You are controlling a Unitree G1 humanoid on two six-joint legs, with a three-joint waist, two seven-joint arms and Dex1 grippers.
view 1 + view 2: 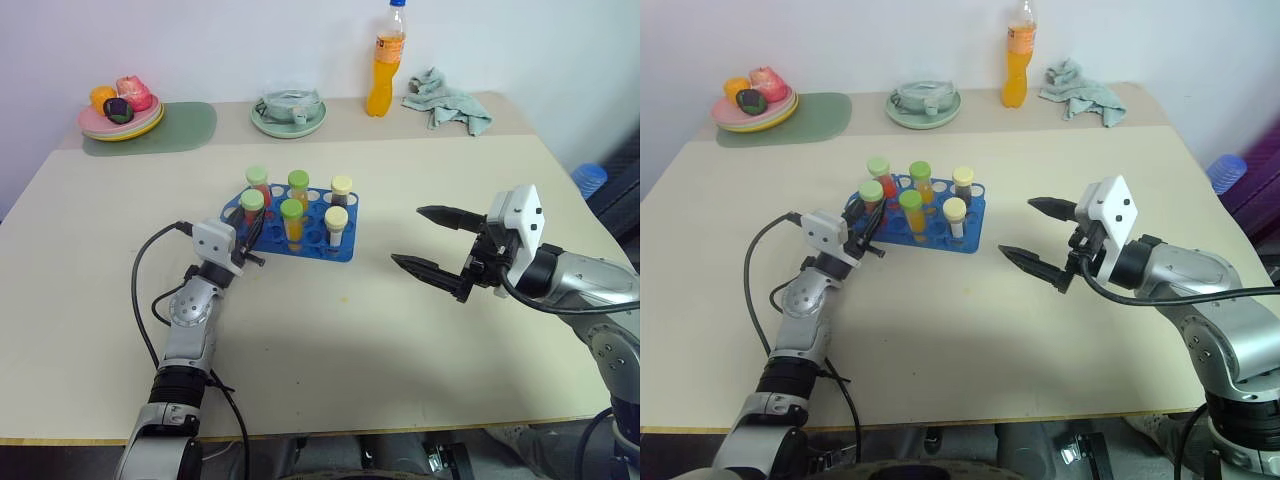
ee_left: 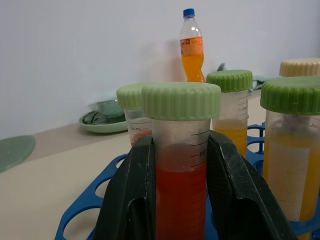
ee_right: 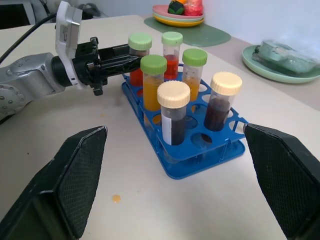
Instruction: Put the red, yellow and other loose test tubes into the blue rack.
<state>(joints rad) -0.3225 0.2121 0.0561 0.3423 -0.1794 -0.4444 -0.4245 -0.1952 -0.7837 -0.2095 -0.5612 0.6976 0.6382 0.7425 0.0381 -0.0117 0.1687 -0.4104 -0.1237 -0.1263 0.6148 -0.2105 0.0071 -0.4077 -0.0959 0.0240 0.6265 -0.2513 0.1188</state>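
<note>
The blue rack (image 1: 346, 250) stands mid-table and holds several capped test tubes upright. Among them are yellow ones with green caps (image 1: 291, 218) and dark brown ones with cream caps (image 1: 336, 224). My left gripper (image 1: 251, 226) is shut on a red test tube with a green cap (image 2: 181, 180), gripping it just under the cap. That tube is upright at the rack's near-left corner (image 3: 139, 45), its lower part down among the holes. Right of the rack, above the table, my right gripper (image 1: 407, 235) hangs open with nothing between its fingers (image 3: 75, 175).
Along the table's far edge stand a tall orange drink bottle (image 1: 385, 65), a crumpled grey-green cloth (image 1: 452, 105), a green plate with a bowl (image 1: 288, 112) and a plate of fruit (image 1: 120, 112) on a green mat. A blue object (image 1: 588, 178) sits beyond the right edge.
</note>
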